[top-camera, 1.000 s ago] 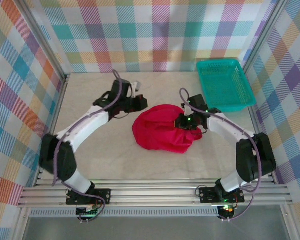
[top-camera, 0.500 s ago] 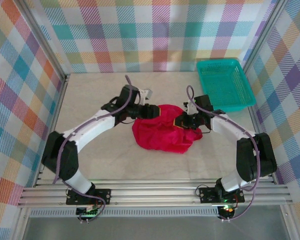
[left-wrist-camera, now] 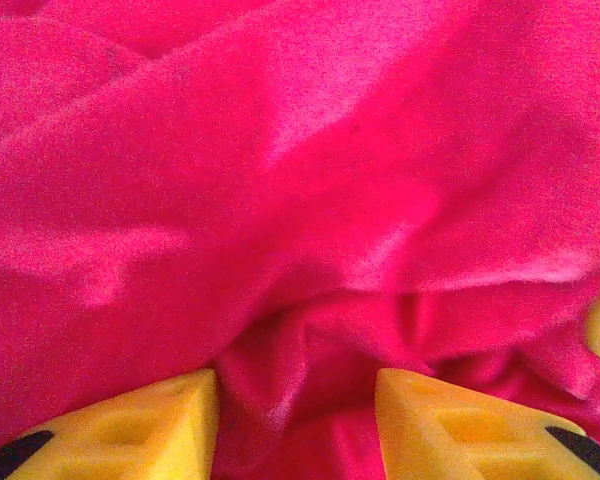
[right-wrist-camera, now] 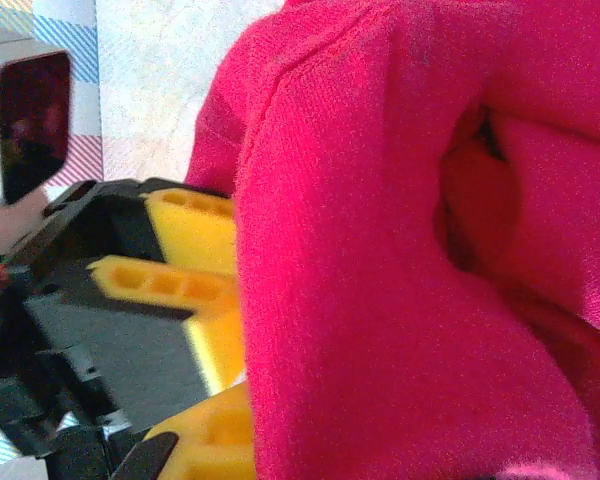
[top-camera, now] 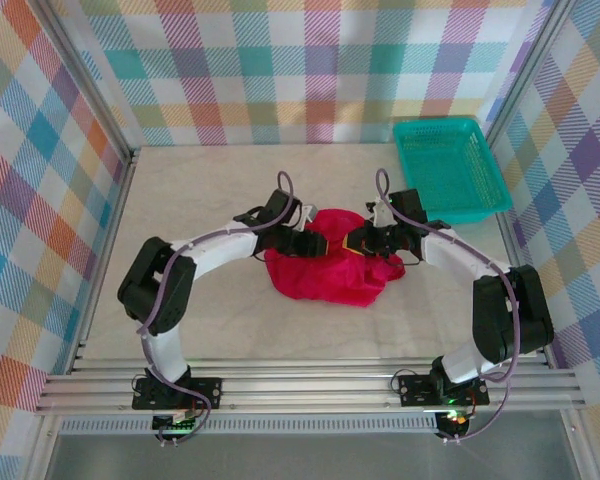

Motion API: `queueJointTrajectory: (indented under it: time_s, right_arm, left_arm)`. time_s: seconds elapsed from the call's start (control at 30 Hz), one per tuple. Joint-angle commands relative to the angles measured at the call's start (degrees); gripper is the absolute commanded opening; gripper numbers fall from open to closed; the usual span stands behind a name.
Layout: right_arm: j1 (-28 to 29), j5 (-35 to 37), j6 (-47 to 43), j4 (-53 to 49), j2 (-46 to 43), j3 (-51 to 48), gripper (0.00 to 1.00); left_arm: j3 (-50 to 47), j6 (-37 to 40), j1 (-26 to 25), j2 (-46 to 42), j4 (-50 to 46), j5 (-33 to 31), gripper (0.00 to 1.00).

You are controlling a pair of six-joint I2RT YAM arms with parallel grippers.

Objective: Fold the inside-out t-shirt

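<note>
With the right gripper (top-camera: 358,240) clamped on the bunched inside-out t-shirt (top-camera: 320,275), the half-open left gripper (left-wrist-camera: 298,385), cloth bulging between its jaws, risks pinching several layers together.

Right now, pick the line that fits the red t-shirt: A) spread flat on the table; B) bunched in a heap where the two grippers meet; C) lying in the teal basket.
B: the t-shirt lies crumpled mid-table, the left gripper and right gripper at its far side, the teal basket apart.
</note>
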Motion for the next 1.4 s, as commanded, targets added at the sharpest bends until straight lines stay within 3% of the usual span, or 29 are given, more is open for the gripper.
queueJointTrajectory:
  time_s: [0.0, 0.17, 0.2, 0.3, 0.53, 0.7, 0.83, 0.93, 1.0, 1.03, 1.1, 1.23, 1.27, 1.37]
  right_arm:
    - [-0.2, -1.4, 0.2, 0.9, -0.2, 1.9, 0.0]
    - [-0.3, -2.0, 0.1, 0.9, -0.5, 1.8, 0.0]
    - [-0.3, -2.1, 0.1, 0.8, -0.5, 1.8, 0.0]
    - [-0.2, -1.4, -0.7, 0.3, -0.1, 1.5, 0.0]
    - [-0.7, 7.8, -4.9, -5.9, 1.9, 1.8, 0.0]
    - [-1.9, 15.0, -5.7, -14.1, 6.7, 6.7, 0.0]
    - [-1.9, 12.0, -5.4, -15.6, 6.9, 9.3, 0.01]
    - [-1.8, 9.4, -5.0, -17.7, 4.8, 11.2, 0.1]
    - [-1.7, 9.7, -5.1, -19.9, 1.9, 12.1, 0.33]
    - [-1.6, 10.1, -5.1, -20.7, 0.4, 12.3, 0.39]
    - [-0.6, 10.3, -5.3, -21.3, -2.6, 12.3, 0.44]
    - [2.2, 11.6, -6.6, -23.5, -4.3, 13.2, 0.44]
    - [2.9, 11.9, -6.7, -23.5, -4.2, 13.2, 0.44]
    - [4.1, 12.8, -6.2, -23.4, -2.2, 13.9, 0.45]
  left_arm:
    - [3.4, 0.6, -1.1, 2.2, -0.3, -4.2, 0.47]
    - [4.3, 0.2, -1.4, 4.2, 0.9, -6.9, 0.46]
    - [4.5, 0.0, -1.4, 4.5, 1.2, -7.2, 0.42]
    - [5.3, 0.0, -1.4, 4.5, 0.5, -6.5, 0.0]
    - [11.8, 2.3, -0.7, -6.4, -12.1, -9.0, 0.0]
    - [13.9, 0.3, 3.8, -17.9, -12.5, -3.6, 0.0]
    - [13.7, -0.9, 6.0, -21.8, -12.3, -0.5, 0.0]
    - [10.8, -2.4, 6.6, -22.3, -10.1, 2.9, 0.0]
    - [7.8, -4.9, 7.3, -22.0, -7.0, 4.6, 0.0]
    - [6.6, -6.1, 7.5, -21.9, -5.6, 5.1, 0.0]
    - [5.2, -7.3, 7.9, -21.0, -3.6, 5.7, 0.0]
    - [4.8, -5.6, 8.0, -19.5, -5.3, 6.0, 0.01]
    - [4.4, -4.3, 7.8, -19.2, -7.4, 4.5, 0.06]
    - [1.8, -2.7, 7.7, -18.2, -9.7, 2.4, 0.34]
